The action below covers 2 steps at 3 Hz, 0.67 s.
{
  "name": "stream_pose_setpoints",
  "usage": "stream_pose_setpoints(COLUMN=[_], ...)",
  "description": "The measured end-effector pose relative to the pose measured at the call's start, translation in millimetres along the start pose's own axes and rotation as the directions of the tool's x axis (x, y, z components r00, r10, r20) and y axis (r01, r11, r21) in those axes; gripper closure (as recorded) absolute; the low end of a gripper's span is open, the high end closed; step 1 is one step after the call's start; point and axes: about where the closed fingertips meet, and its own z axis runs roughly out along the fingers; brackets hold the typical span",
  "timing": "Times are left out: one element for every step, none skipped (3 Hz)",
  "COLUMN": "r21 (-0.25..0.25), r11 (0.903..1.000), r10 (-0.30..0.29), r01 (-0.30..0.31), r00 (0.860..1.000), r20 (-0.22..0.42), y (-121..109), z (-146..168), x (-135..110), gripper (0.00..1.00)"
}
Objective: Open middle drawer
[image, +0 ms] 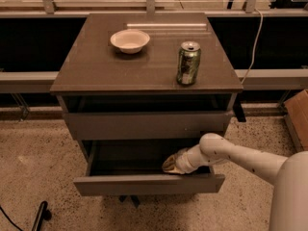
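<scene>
The middle drawer of the grey-brown cabinet is pulled out, its flat handleless front facing me and its dark inside showing. My gripper reaches from the right over the drawer's right side. Its tip sits inside the drawer, just behind the front panel. The white arm runs off to the lower right. The top drawer above is shut. The lowest drawer is hidden under the open one.
A white bowl and a green can stand on the cabinet top. A cardboard box is at the right edge. A cable hangs behind. A speckled floor surrounds the cabinet.
</scene>
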Motion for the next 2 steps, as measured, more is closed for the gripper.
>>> stream_pose_setpoints(r21=[-0.048, -0.086], r11=[0.9982, 0.9941], r10=[-0.035, -0.062], r01=[0.037, 0.066], r00=[0.999, 0.997], r20=[0.032, 0.053], y=[28, 48], z=[-1, -1], x=[-10, -18], gripper=[1.0, 1.0])
